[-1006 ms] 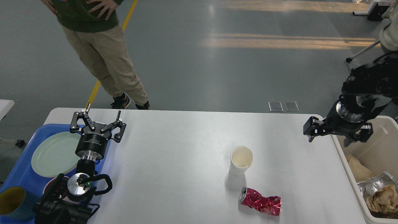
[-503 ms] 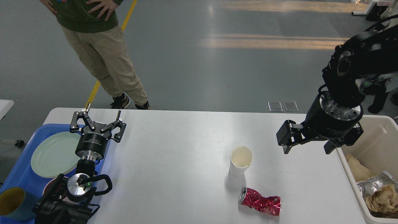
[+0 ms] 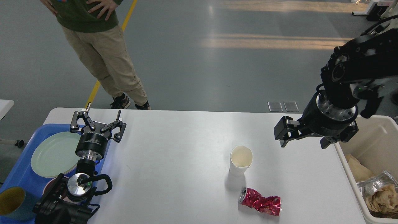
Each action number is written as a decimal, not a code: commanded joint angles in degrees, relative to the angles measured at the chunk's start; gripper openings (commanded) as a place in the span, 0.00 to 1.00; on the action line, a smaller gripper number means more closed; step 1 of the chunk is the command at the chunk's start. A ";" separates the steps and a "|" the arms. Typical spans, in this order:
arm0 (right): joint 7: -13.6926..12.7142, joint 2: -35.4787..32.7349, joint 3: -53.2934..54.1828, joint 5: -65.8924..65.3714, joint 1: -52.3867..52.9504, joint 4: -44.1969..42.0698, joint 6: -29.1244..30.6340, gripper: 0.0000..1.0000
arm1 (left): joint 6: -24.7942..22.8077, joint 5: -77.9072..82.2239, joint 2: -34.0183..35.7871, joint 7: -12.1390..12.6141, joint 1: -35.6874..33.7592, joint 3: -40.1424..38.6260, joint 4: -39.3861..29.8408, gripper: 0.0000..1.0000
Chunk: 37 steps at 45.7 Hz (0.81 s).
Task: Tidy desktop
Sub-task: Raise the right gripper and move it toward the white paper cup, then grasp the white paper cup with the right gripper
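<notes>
Left gripper (image 3: 98, 119) hovers spread and empty beside the blue tray (image 3: 18, 169). On the desktop (image 3: 174, 161) stand a paper cup (image 3: 240, 161) and crushed can (image 3: 260, 201). Right gripper (image 3: 303, 141): fingers spread, partly hidden.

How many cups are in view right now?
2: a white paper cup standing on the desktop by a crushed can, and a blue cup on the tray.

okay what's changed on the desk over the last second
Only the right gripper moved: it swung left from over the beige bin to above the desktop, nearer the paper cup, holding nothing. Left gripper, cup and crushed red can stayed put.
</notes>
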 commanded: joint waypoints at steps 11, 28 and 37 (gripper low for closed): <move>-0.19 -0.69 9.04 0.28 -22.03 -13.31 -7.73 1.00 | 0.00 0.00 0.00 0.00 -0.04 0.00 0.00 0.96; -0.37 6.78 15.90 0.28 -44.45 -35.47 -7.64 1.00 | 0.00 0.00 0.00 0.00 0.05 0.00 0.00 0.96; -0.37 9.24 18.27 0.20 -49.64 -40.75 -7.64 0.97 | -0.09 0.00 0.00 0.00 0.05 0.00 0.00 0.96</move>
